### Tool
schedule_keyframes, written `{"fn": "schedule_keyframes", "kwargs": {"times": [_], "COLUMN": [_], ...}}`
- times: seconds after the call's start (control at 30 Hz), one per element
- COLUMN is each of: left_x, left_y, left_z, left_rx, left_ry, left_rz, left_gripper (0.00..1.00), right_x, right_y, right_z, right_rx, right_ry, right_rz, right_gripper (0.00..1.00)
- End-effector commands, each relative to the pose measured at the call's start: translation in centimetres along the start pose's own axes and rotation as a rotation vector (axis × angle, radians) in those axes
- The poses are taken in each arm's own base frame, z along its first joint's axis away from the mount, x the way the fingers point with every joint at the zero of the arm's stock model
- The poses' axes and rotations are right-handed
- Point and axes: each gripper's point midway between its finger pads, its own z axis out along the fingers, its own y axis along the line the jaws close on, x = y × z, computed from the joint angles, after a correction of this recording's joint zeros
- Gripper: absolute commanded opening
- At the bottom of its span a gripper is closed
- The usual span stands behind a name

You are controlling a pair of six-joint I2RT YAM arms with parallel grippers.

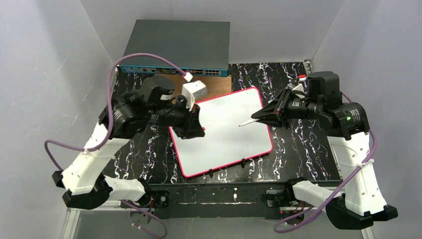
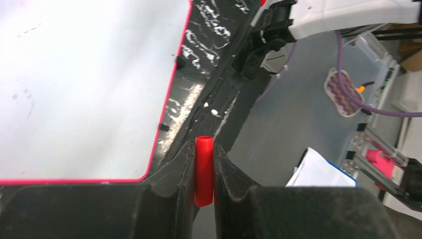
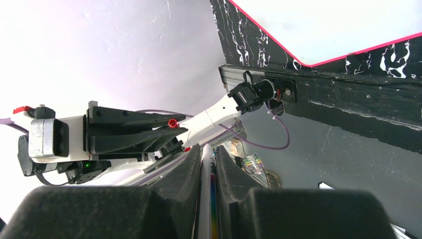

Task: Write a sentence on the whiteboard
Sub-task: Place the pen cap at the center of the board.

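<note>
The whiteboard point(image 1: 224, 134), white with a pink-red rim, lies tilted in the middle of the black marbled table; its surface looks blank. My left gripper point(image 1: 195, 128) hovers over the board's left edge, shut on a small red marker cap point(image 2: 203, 169) that stands upright between the jaws. From the right, my right gripper point(image 1: 260, 117) is shut on a white marker point(image 3: 207, 199) with a rainbow stripe. The marker point(image 1: 246, 122) sticks out left over the board's upper right part. The whiteboard point(image 2: 84, 89) fills the upper left of the left wrist view, and a corner of the whiteboard point(image 3: 338, 25) shows at the top right of the right wrist view.
A grey network switch point(image 1: 179, 47) stands at the back, and a purple cable point(image 1: 144, 59) loops from my left arm. A brown wooden board point(image 1: 216, 85) lies behind the whiteboard. White walls close in left and right.
</note>
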Motion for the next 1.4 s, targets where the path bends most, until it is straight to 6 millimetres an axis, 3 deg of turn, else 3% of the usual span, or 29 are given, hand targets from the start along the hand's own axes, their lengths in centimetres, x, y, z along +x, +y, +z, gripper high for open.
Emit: {"fn": "schedule_keyframes", "kwargs": {"times": [0.0,0.1,0.23,0.3,0.4,0.5,0.67,0.97,1.1,1.37], "left_x": [2.6,3.8,5.6,7.1,10.2,13.3,16.2,22.4,24.1,24.5], "left_y": [2.7,5.5,10.0,11.3,13.3,15.3,17.9,21.8,22.9,25.0], "left_z": [-1.9,-3.3,-7.0,-8.5,-9.1,-8.7,-8.5,-3.9,-2.0,-0.5], "left_rx": [-0.17,-0.354,-0.671,-0.746,-0.813,-0.887,-0.985,-1.046,-1.034,-1.067], "left_ry": [0.04,0.058,0.0,-0.04,-0.023,0.017,0.012,0.091,0.08,0.036], "left_rz": [0.001,-0.04,-0.141,-0.235,-0.407,-0.53,-0.737,-0.952,-0.977,-1.073], "left_gripper": [0.0,0.0,0.0,0.0,0.0,0.0,0.0,0.0,0.0,0.0], "right_x": [0.3,-0.2,-0.9,-1.0,-1.1,-1.2,-1.5,-1.6,-1.4,-1.1], "right_y": [0.6,0.7,-0.3,-0.8,-1.5,-2.3,-3.1,-4.0,-4.8,-5.7], "right_z": [-0.7,-0.7,-0.6,-0.5,-0.2,0.2,0.4,0.1,0.1,-0.1], "right_rx": [-0.033,-0.051,-0.028,-0.027,-0.03,-0.023,-0.005,-0.008,0.007,0.022], "right_ry": [-0.007,-0.04,-0.099,-0.115,-0.127,-0.134,-0.151,-0.2,-0.205,-0.216], "right_rz": [-0.047,-0.073,-0.094,-0.099,-0.099,-0.094,-0.1,-0.101,-0.09,-0.086], "right_gripper": [0.01,0.01,0.01,0.01,0.01,0.01,0.01,0.01,0.01,0.01]}}
